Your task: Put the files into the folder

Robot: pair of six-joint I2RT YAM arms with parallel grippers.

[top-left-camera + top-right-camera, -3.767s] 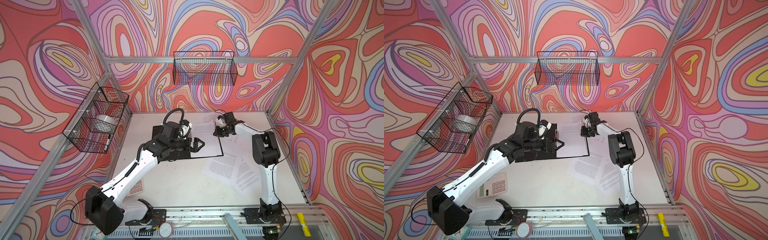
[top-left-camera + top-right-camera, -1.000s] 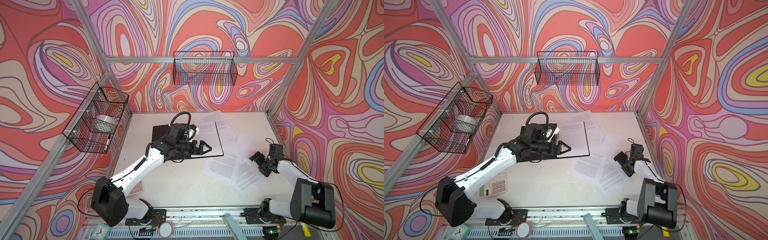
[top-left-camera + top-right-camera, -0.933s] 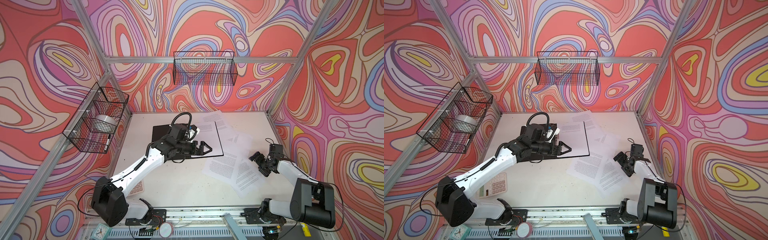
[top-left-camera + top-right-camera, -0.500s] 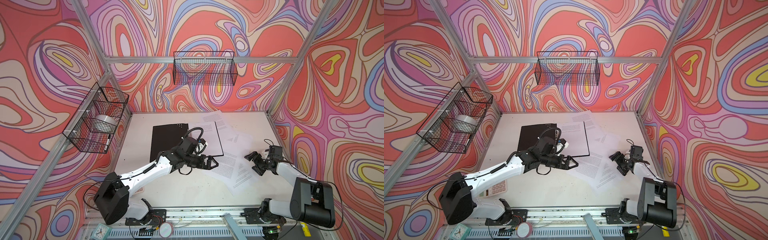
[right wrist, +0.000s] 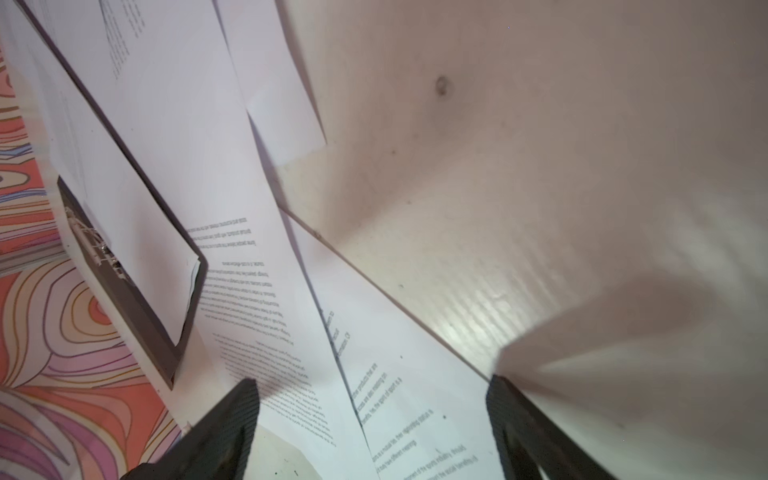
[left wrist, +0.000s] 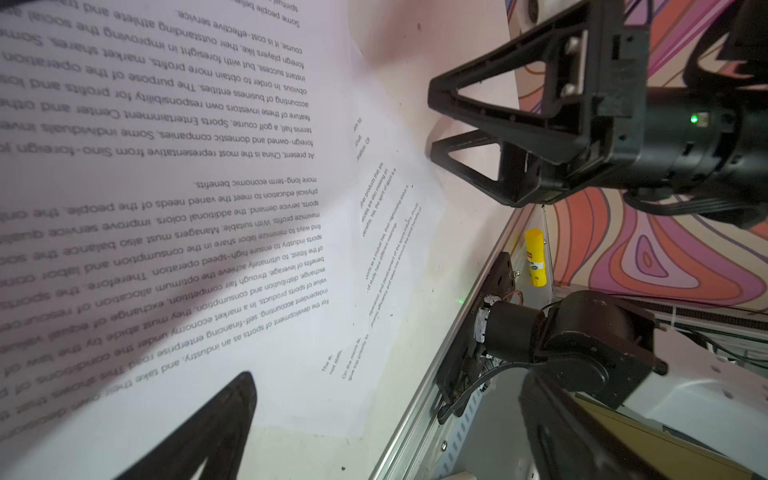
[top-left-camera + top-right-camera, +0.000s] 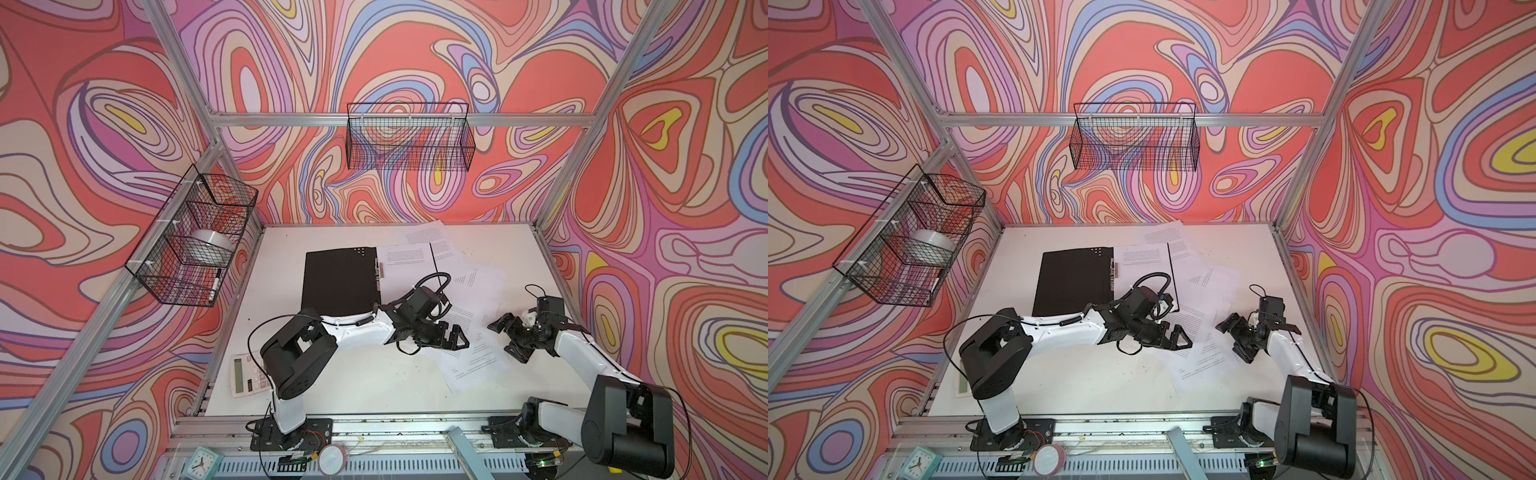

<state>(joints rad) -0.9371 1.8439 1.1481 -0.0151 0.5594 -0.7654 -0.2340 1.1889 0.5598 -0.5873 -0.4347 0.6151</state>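
Observation:
The folder (image 7: 340, 282) (image 7: 1073, 282) lies open at the back, black inside up, with a printed sheet (image 7: 405, 266) on its right half. More files (image 7: 473, 353) (image 7: 1200, 361) lie loose and overlapping to its right. My left gripper (image 7: 457, 336) (image 7: 1181, 334) hangs open low over the near sheets' left part, holding nothing. The right gripper (image 7: 509, 336) (image 7: 1235, 336) stands open at their right edge, facing the left one. In the right wrist view the gripper (image 5: 370, 415) spans two overlapping sheets (image 5: 399, 395). In the left wrist view a text sheet (image 6: 166, 208) fills the left half of the picture.
A pink calculator (image 7: 245, 374) lies at the front left, partly under the left arm. Wire baskets hang on the back wall (image 7: 409, 141) and the left wall (image 7: 191, 237). A yellow glue stick (image 6: 535, 257) lies beyond the table's metal front rail (image 7: 374, 419).
The left arm swung from over the folder down to the loose sheets at the front right. The right gripper shifted right and to the front, toward the sheets' edge, and its jaws opened.

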